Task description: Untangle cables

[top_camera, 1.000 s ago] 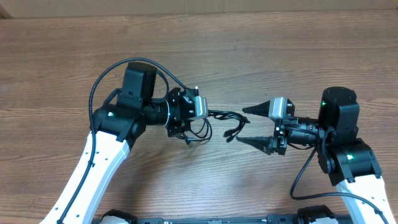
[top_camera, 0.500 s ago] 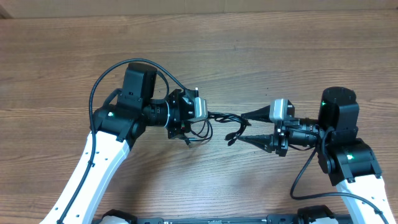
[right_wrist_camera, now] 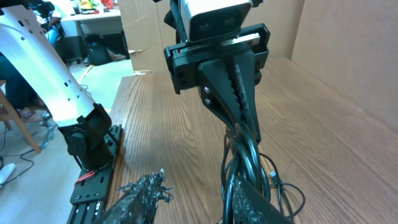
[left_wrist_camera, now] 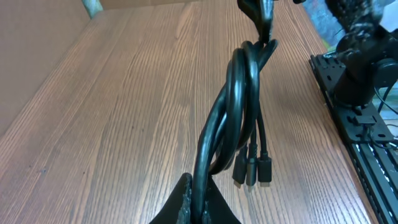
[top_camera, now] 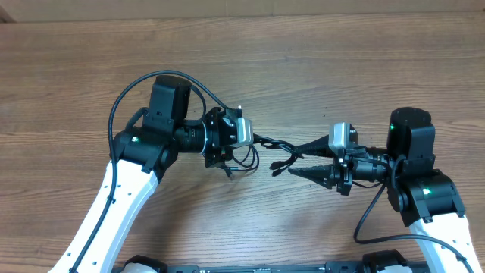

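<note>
Holding bunched cables clamped in the left end effector above the desk, right end effector part-open around their far end, gripping nothing; next, likely closing on one strand and pulling apart.

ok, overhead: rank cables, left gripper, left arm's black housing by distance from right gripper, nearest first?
1. cables: just left of the right gripper, at its tips.
2. left gripper: further left, clamped on them.
3. left arm's black housing: far upper left.

Two arms, two end effectors, one cable bunch, three plugs
</note>
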`<state>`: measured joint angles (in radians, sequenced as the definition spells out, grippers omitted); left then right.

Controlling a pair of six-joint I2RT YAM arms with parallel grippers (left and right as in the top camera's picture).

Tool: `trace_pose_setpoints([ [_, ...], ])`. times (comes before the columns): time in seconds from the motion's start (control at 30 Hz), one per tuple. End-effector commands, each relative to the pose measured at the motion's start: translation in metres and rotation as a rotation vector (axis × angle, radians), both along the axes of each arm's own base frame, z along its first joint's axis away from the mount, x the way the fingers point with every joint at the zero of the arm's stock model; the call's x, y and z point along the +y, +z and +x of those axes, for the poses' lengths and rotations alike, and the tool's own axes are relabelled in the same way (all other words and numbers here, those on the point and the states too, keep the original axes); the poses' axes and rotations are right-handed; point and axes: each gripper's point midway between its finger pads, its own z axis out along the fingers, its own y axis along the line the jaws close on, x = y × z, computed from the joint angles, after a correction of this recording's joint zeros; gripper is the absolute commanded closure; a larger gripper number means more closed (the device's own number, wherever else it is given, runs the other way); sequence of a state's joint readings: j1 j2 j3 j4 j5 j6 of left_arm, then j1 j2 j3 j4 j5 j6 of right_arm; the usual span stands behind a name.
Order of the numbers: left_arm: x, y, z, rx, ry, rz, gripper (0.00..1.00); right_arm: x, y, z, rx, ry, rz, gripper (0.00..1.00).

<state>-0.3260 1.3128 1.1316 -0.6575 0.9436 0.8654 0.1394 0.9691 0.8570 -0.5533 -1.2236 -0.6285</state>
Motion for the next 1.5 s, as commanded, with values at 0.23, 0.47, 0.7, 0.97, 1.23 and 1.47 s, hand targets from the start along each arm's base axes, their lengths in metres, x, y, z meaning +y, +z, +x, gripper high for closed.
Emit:
trace_pose_setpoints([
  [0.23, -0.005, 0.013, -0.015, 0.049, -0.058, -0.063, 0.96, -0.019, -0.015, 0.053, -0.103, -0.286, -0.169, 0.96],
  [0.47, -0.001, 0.004, -0.032, -0.012, -0.152, -0.034, 0.96, -0.030, -0.007, 0.077, -0.147, -0.416, -0.184, 0.81],
  [0.7, -0.001, 0.003, -0.029, -0.026, -0.145, -0.024, 0.96, -0.030, 0.004, 0.082, -0.203, -0.424, -0.164, 0.70],
  [0.97, -0.007, 0.018, -0.013, -0.160, -0.147, -0.065, 0.96, -0.014, -0.002, 0.055, -0.116, -0.264, -0.110, 0.53],
  [1.23, -0.014, 0.039, -0.010, -0.260, -0.193, -0.146, 0.96, -0.008, -0.008, 0.034, -0.020, -0.173, -0.083, 0.39],
  [1.47, -0.013, 0.037, -0.007, -0.262, -0.180, -0.132, 0.96, 0.002, 0.008, 0.007, -0.009, -0.012, 0.015, 0.35],
])
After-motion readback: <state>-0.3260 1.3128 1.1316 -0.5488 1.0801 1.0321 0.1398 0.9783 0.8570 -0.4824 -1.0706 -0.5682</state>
